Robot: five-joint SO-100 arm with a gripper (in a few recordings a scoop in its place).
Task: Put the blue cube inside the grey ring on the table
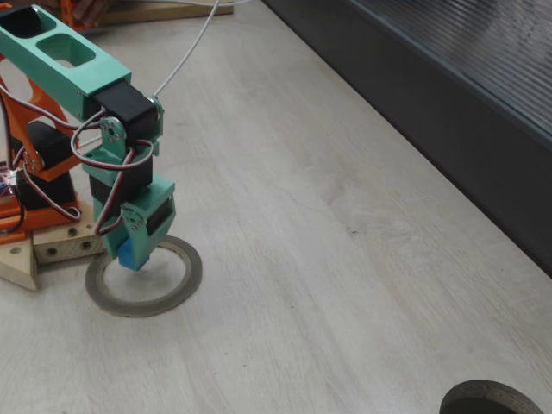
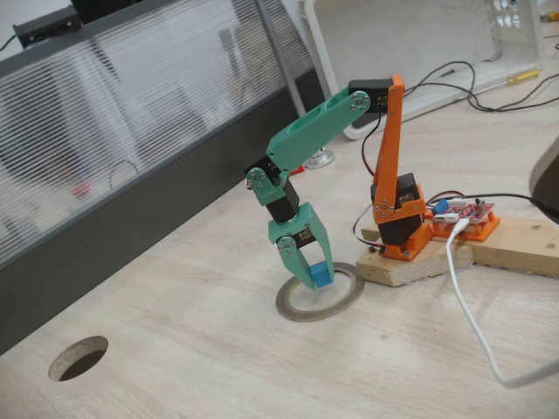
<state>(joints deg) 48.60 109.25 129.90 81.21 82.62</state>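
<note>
The counter [image 1: 345,259] is a broad pale wood-grain surface that takes up most of both fixed views, with a dark ribbed wall panel [image 1: 448,86] running along its upper right edge in one of them. A round hole [image 2: 79,358] is cut into the counter at the lower left of the other view, well apart from the work.

The arm [image 2: 314,140], green in its upper links and orange at the base, reaches down from a wooden block [image 2: 489,249] that carries its mount. A white cable [image 2: 472,323] trails from the base across the counter toward the lower right of that frame.

The grey ring [image 1: 177,297] lies flat at the lower left of one fixed view, just beside the wooden block. Its wide opening shows bare counter inside.

The hand [image 2: 313,272] points downward over the ring, its fingers clamped on the blue cube [image 2: 320,276]. The cube sits at the fingertips, low over the ring's far inner edge in one fixed view [image 1: 128,255]; whether it already touches the counter inside cannot be told.

By my reading, the pick-up and the carry are done, and the cube is positioned at or just within the ring's opening. What is left is to let it down if need be, part the fingers so the cube rests inside the ring, and draw the arm clear.
</note>
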